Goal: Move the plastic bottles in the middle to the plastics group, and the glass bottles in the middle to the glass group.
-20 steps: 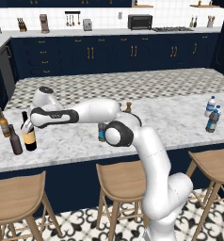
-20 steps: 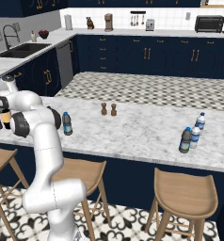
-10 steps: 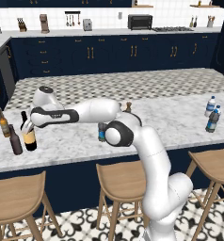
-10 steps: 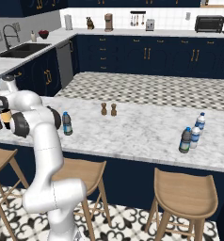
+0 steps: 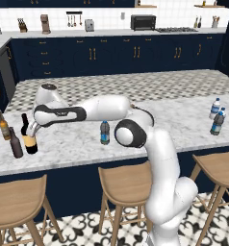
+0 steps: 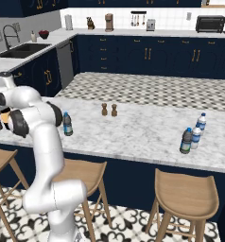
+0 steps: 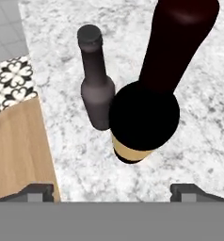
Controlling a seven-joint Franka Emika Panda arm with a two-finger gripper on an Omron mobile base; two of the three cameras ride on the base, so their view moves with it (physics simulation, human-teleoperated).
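Observation:
The tall dark wine bottle with its tan label stands upright on the counter's left end. It touches or nearly touches the plain dark brown bottle, and the amber bottle stands just behind. My gripper is just to the right of the wine bottle, open, with its fingertips wide apart and clear of the glass. One grey-tinted water bottle stands mid-counter. Another grey-tinted one stands by the whitish water bottles at the right.
Two small shakers stand mid-counter, further back. Wooden stools line the counter's near edge, one directly below the glass bottles. My own arm stretches across the counter's left half.
The jaws have spread wide and let go of the wine bottle, which stays upright beside the brown bottles. The arm has hardly moved.

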